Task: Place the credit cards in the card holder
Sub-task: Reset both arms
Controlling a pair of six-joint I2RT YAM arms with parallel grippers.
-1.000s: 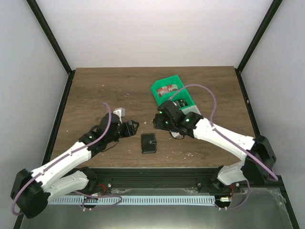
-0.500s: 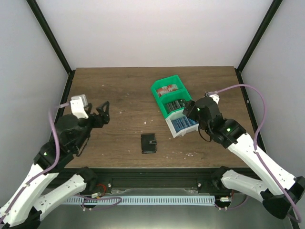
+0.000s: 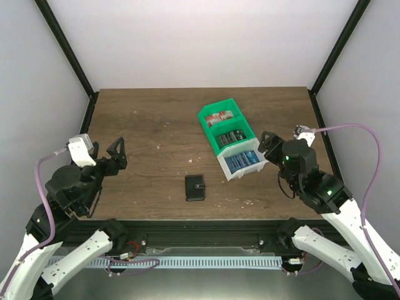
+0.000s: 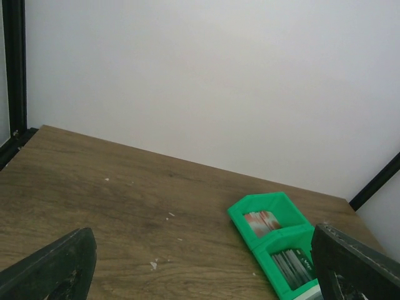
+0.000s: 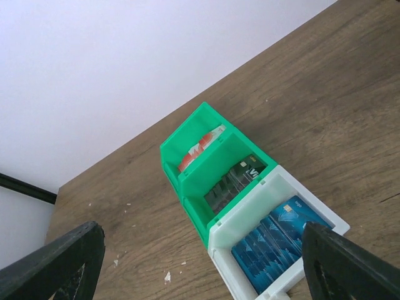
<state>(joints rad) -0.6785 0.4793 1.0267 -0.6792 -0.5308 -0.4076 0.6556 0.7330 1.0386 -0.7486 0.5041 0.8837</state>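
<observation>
The black card holder (image 3: 195,187) lies shut on the wooden table, near the front middle. Several blue credit cards (image 3: 242,160) stand in a white bin; they also show in the right wrist view (image 5: 275,240). My left gripper (image 3: 116,155) is open and empty, held above the table's left side, well left of the holder. In its wrist view the left gripper (image 4: 206,275) shows wide-set fingers and no holder. My right gripper (image 3: 269,146) is open and empty, just right of the white bin. In its wrist view the right gripper (image 5: 203,269) looks down at the bins.
The white bin (image 3: 232,172) joins two green bins (image 3: 215,119) behind it, one with dark cards, one with red and white cards. The bins also show in the left wrist view (image 4: 269,219) and the right wrist view (image 5: 200,159). Black frame posts stand at the table's edges.
Both arms have drawn back from the middle of the table, the left to the left side and the right to the right of the bins. The card holder has not moved.
</observation>
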